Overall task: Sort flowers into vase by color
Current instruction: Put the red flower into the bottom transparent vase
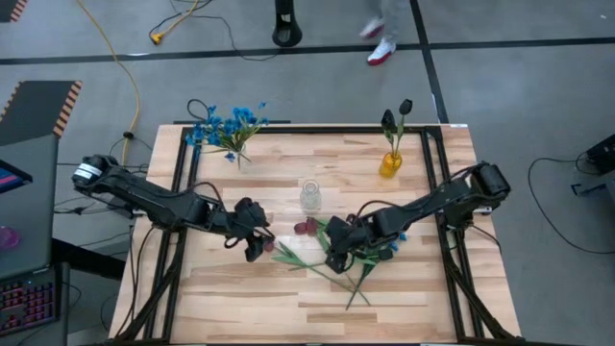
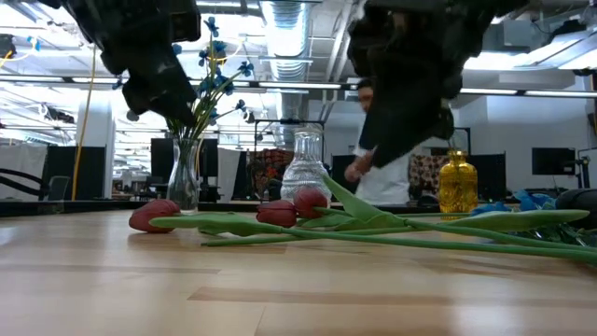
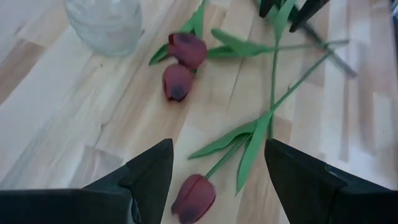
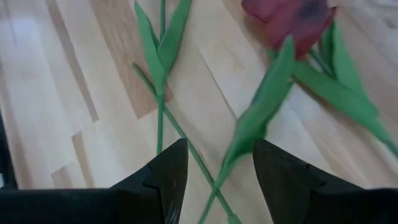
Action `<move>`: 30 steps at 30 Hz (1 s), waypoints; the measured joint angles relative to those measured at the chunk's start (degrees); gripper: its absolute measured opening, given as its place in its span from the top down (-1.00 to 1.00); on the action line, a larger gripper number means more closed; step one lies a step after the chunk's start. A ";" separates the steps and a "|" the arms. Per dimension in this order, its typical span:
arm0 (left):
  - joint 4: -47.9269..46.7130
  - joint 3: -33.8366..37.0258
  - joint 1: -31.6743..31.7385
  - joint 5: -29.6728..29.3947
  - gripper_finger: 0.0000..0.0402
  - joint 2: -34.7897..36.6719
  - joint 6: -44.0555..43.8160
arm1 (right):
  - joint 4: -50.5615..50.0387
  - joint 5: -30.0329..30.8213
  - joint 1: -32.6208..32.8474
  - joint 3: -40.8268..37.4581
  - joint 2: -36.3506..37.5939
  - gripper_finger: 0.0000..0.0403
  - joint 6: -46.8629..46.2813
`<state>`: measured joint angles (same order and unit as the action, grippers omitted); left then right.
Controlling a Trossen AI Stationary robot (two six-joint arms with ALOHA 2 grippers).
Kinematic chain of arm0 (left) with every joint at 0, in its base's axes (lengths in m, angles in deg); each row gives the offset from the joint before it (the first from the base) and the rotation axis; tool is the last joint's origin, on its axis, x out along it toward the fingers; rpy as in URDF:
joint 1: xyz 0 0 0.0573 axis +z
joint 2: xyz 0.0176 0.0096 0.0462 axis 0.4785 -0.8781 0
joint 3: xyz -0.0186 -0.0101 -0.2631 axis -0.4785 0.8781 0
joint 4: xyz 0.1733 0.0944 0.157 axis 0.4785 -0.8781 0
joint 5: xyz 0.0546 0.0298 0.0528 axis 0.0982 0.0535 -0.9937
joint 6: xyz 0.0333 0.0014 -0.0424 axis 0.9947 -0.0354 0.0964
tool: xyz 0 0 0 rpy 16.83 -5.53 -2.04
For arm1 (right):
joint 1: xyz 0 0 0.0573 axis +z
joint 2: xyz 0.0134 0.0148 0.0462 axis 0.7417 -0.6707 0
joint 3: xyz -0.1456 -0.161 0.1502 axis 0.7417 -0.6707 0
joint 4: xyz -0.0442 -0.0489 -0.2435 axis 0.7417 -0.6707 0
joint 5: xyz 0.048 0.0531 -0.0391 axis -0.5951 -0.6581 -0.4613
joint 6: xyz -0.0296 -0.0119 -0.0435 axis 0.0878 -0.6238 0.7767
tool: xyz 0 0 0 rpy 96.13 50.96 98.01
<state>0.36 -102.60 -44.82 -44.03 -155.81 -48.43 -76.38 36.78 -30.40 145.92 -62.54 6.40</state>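
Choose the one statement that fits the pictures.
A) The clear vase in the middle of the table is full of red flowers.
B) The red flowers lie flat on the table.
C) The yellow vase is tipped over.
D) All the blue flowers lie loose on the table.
B: the red flowers lie flat on the wooden table beside the clear vase, which holds none, while some blue flowers stand in their own vase and the yellow vase is upright.
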 joint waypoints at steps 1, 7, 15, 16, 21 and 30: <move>0.08 0.00 -0.23 -0.06 -0.20 -0.65 0.12 | 0.39 0.14 0.11 0.00 -0.81 -0.03 -0.41; 1.66 0.00 -0.89 -0.28 -0.20 -3.48 0.17 | 1.63 1.06 0.11 0.00 -5.13 -0.03 -2.77; 2.26 -0.02 -0.92 -0.41 -0.20 -3.78 0.17 | 1.90 1.08 0.11 0.02 -7.10 -0.03 -2.87; 2.60 -0.02 -0.92 -0.41 -0.20 -3.78 0.17 | 1.87 1.09 0.13 0.02 -7.10 -0.03 -2.87; 2.49 -0.02 -0.92 -0.39 -0.20 -3.75 0.17 | 0.99 1.15 0.15 0.02 -7.10 0.04 -3.77; 2.47 -0.02 -0.89 -0.39 -0.20 -3.75 0.17 | -0.54 1.22 0.39 0.02 -7.12 0.23 -3.79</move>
<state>2.83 -102.62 -45.71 -44.42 -159.56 -48.26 -76.92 38.00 -30.01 145.95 -69.65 2.61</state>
